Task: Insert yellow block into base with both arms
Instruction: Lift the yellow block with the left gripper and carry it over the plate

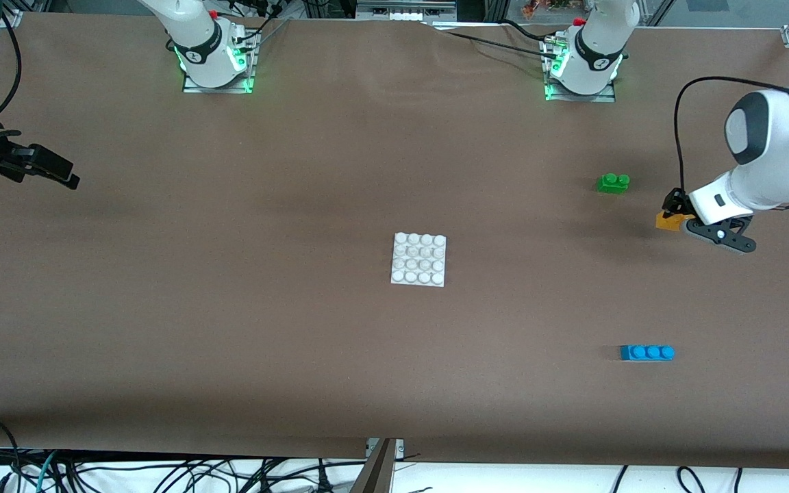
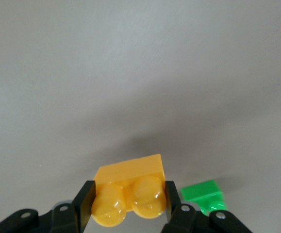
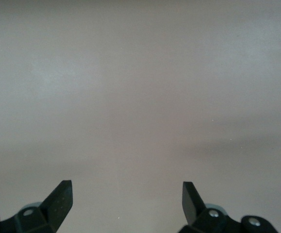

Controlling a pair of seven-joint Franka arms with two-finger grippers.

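On the brown counter (image 1: 230, 329), the blue three-stud brick (image 1: 646, 352) lies nearest the front camera, toward the left arm's end, its long axis running along the counter's length. Farther from the camera, near the counter's middle, the white base (image 1: 418, 259) lies flat with its four-by-four grid of studs facing up and nothing on it.

Farther again, toward the left arm's end, the left tool (image 1: 677, 213) is clenched on the yellow block (image 1: 668, 222), well above the counter. The left wrist view shows the block (image 2: 129, 190) pinched between the two black fingers (image 2: 84, 204), one at each short end, so its long axis runs from finger to finger. Its two round studs face the wrist camera. The block is held clear of the counter. The green two-stud brick (image 1: 613, 183) sits near it, farther from the front camera, and shows beside the grip in the left wrist view (image 2: 204, 194).

At the right arm's end, the right tool (image 1: 59, 172) waits above the counter, well apart from the base and all three bricks. The right wrist view shows its fingers (image 3: 60, 200) spread wide, released, with only bare counter between them.
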